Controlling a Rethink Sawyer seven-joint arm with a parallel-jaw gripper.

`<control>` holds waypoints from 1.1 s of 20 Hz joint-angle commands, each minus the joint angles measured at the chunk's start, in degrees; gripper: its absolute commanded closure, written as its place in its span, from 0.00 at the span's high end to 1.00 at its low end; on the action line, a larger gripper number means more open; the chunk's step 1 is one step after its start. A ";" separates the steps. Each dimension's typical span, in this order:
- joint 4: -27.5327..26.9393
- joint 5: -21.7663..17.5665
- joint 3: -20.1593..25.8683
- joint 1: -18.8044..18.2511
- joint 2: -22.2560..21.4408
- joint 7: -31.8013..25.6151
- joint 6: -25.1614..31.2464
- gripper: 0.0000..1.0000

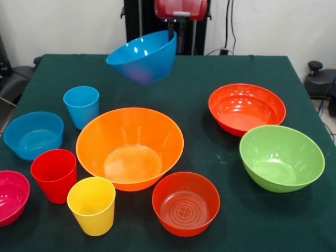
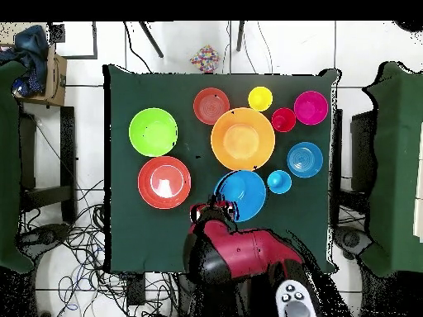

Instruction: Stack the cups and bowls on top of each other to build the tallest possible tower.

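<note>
My gripper (image 1: 172, 35) is shut on the far rim of the blue bowl (image 1: 143, 56), which hangs tilted above the table behind the largest pale orange bowl (image 1: 130, 147). That orange bowl sits empty at the table's middle. From overhead, the blue bowl (image 2: 242, 195) lies just off the orange bowl (image 2: 242, 139), with the gripper (image 2: 221, 206) at its edge. The light blue cup (image 1: 82, 106), red cup (image 1: 54, 175) and yellow cup (image 1: 92, 205) stand upright to the left. Nothing is stacked.
A small light blue bowl (image 1: 33, 135) and a magenta bowl (image 1: 10, 197) sit at the left edge. Two red-orange bowls (image 1: 247, 108) (image 1: 185, 203) and a lime green bowl (image 1: 281, 157) occupy the right and front. A dark green cloth (image 1: 231, 68) covers the table.
</note>
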 commanded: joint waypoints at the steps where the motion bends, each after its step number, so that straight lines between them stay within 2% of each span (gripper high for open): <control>1: 8.66 6.27 19.49 -6.86 -10.32 0.87 10.28 0.00; 3: 9.63 8.80 22.36 -9.63 -12.35 0.19 11.86 0.00; 8: 8.51 11.61 22.48 -11.43 -14.02 0.38 13.74 0.00; 11: 6.78 10.67 19.63 -9.79 -13.39 1.47 13.40 0.00; 17: 1.07 5.44 8.96 -3.36 -8.21 4.32 10.56 0.00; 20: 1.84 6.26 8.86 -4.68 -9.45 3.89 9.70 0.00; 22: 2.61 8.02 10.56 -6.58 -10.75 3.26 10.83 0.00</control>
